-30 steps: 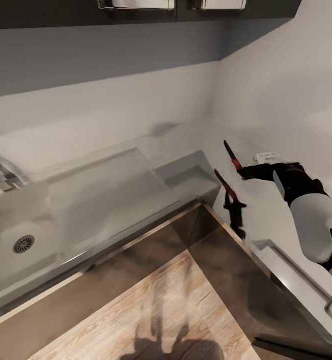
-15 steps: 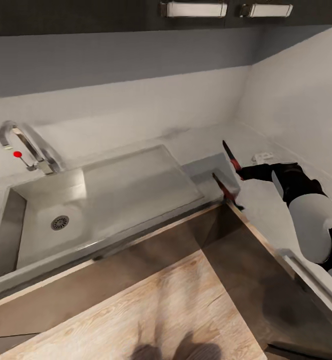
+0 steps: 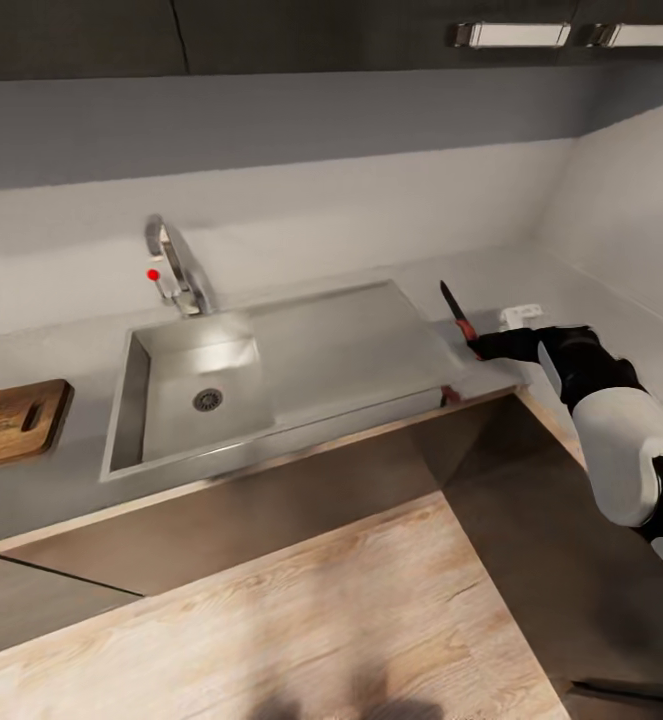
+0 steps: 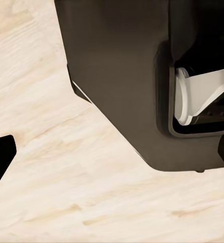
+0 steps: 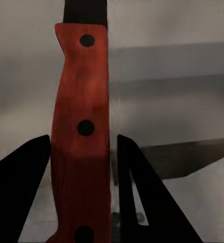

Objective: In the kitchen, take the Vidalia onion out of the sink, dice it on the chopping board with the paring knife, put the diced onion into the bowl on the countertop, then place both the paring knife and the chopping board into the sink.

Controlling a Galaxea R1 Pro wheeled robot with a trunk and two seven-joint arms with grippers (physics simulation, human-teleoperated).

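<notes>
One gripper, the right point(image 3: 474, 343), was clamped on the red-handled paring knife point(image 3: 454, 310), blade up, beside the sink point(image 3: 261, 375) drainboard. Chopping board point(image 3: 16, 420) lay on the countertop point(image 3: 61, 480), well apart. Left gripper was open and empty.

The head camera looks steeply down from above the sink point(image 3: 201, 400) and the counter point(image 3: 61, 480). The right wrist camera sits very close behind the knife point(image 5: 81, 131) handle, facing its side, toward that same counter. The left wrist camera faces the wood floor point(image 4: 66, 192).
</notes>
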